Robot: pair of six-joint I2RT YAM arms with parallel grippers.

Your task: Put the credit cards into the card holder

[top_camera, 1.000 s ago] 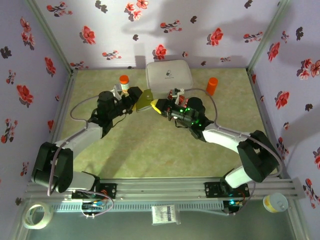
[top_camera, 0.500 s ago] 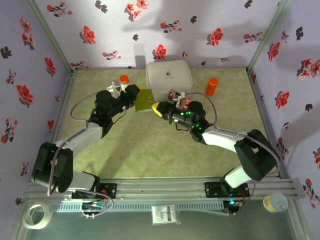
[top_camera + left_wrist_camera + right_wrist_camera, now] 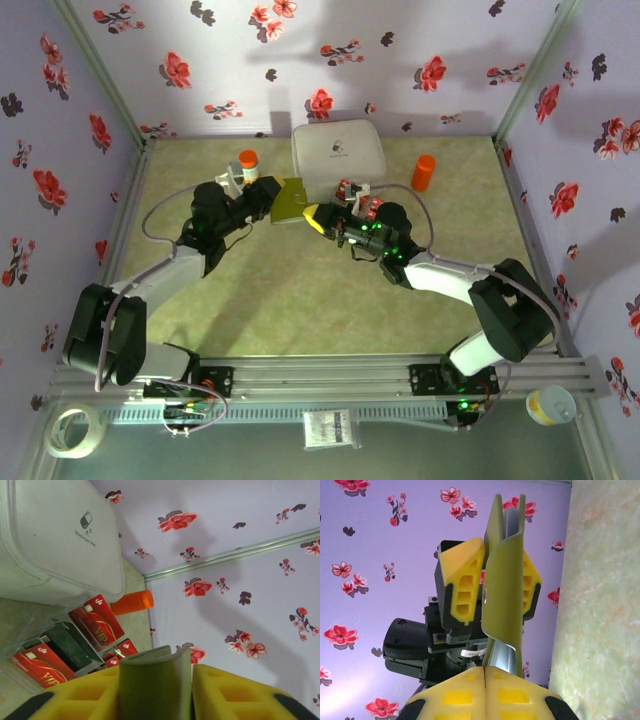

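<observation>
Yellow foam jaws apparently pinch the folded olive card holder [image 3: 502, 580].

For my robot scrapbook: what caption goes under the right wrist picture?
Yellow hands at the green card holder: right hand pinching its bottom edge, left hand closing across its middle.

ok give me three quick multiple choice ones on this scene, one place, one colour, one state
1. The credit cards lie: A in a drawer, B in the clear tray, C in a cup.
2. The bottle behind that tray is: A blue, B green, C orange.
3. The card holder is: A gripped by the right fingers, B lying flat, C torn.
Answers: 1 B, the left wrist view shows red and dark cards inside clear plastic; 2 C, it is plainly orange; 3 A, the right wrist view shows the near yellow pair clamping it.
</observation>
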